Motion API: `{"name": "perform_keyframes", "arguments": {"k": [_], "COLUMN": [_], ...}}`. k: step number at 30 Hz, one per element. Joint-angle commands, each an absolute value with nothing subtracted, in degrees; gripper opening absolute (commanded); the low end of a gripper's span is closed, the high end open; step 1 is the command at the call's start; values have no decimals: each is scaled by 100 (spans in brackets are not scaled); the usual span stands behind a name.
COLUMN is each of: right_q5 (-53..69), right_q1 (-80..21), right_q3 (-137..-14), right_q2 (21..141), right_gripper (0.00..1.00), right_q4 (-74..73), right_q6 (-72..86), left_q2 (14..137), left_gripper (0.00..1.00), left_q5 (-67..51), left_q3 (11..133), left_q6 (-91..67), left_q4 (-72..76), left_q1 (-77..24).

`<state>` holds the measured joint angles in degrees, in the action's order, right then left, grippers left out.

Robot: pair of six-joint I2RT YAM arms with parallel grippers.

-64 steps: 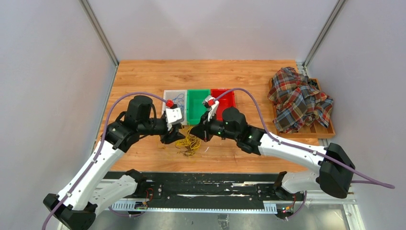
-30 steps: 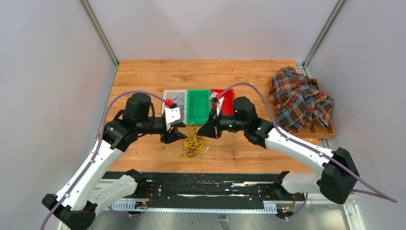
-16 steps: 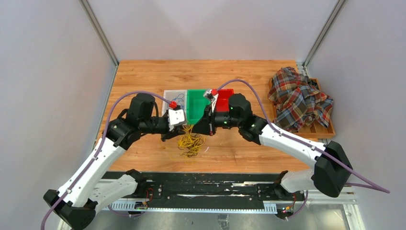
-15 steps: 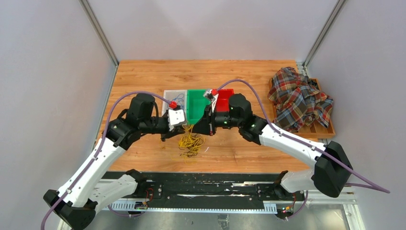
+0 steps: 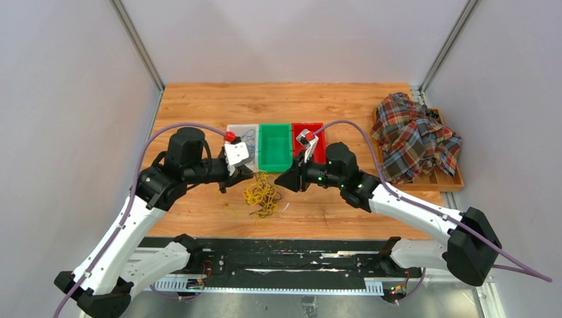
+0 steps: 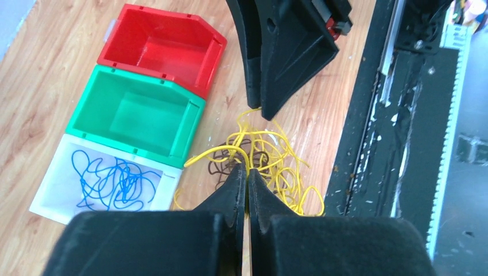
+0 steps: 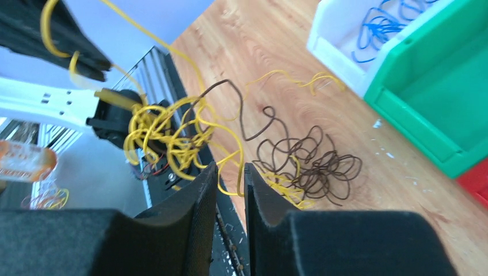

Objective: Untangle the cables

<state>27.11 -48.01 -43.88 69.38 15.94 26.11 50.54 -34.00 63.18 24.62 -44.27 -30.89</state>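
Observation:
Most of a tangle of yellow cables (image 5: 262,194) hangs in the air over dark brown cable (image 7: 313,164) on the wood in front of the bins. My left gripper (image 5: 245,174) is shut on a yellow strand (image 6: 230,153) and holds the tangle up by it. My right gripper (image 5: 280,181) faces it from the right, its jaws a narrow gap apart, with a yellow loop (image 7: 239,167) hanging in the gap. In the left wrist view the right gripper (image 6: 262,110) points down at the pile. Blue cables (image 5: 246,138) lie in the white bin (image 6: 46,201).
A green bin (image 5: 274,147) and a red bin (image 5: 319,140), both with nothing in them, stand beside the white one. A plaid cloth (image 5: 414,136) lies on a wooden tray (image 5: 452,180) at the right. The black rail (image 5: 285,262) runs along the near edge.
The right gripper had moved in to meet the left one over the pile. It has since drawn back to the right, and the left gripper has risen a little, still holding its yellow strand.

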Motion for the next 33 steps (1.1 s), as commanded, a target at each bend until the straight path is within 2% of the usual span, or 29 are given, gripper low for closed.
{"name": "perform_keyframes", "arguments": {"k": [1,3,6,11,14,16,19,22,28,31,33], "right_q5": [1901,1858,2070,1917,1633,1392,756,577,789,858,924], "right_q1": [-4869,-4869,-4893,-5001,-5089,-5182,-5558,-5934,-6357,-6450,-6451], "right_q3": [-4292,-4271,-4278,-4276,-4375,-4409,-4393,-4558,-5111,-5320,-5470], "right_q2": [6696,6672,6701,6534,6250,5979,5545,5502,6225,6625,6862], "right_gripper": [21,20,29,32,45,58,64,66,66,62,54], "right_q4": [1594,1600,1756,1774,1563,1475,1400,1423,1565,1739,1848], "right_q6": [2450,2471,2508,2436,2258,2104,1769,1563,1305,1269,1287], "left_q2": [4884,4887,4924,4940,4940,4939,4971,5038,5164,5184,5183], "left_gripper": [0,0,0,1,0,0,0,0,0,0,0], "left_q5": [-3436,-3499,-3570,-3550,-3434,-3244,-3004,-2912,-3029,-3119,-3165], "left_q3": [6567,6658,6775,6994,7109,7131,7145,7154,7275,7357,7398], "left_q6": [1818,1639,1483,1401,1477,1531,1519,1411,1228,1137,1076], "left_q4": [-4408,-4403,-4405,-4402,-4411,-4415,-4404,-4414,-4377,-4379,-4377], "left_q1": [-3129,-3130,-3129,-3129,-3133,-3129,-3129,-3129,-3133,-3129,-3130]}}
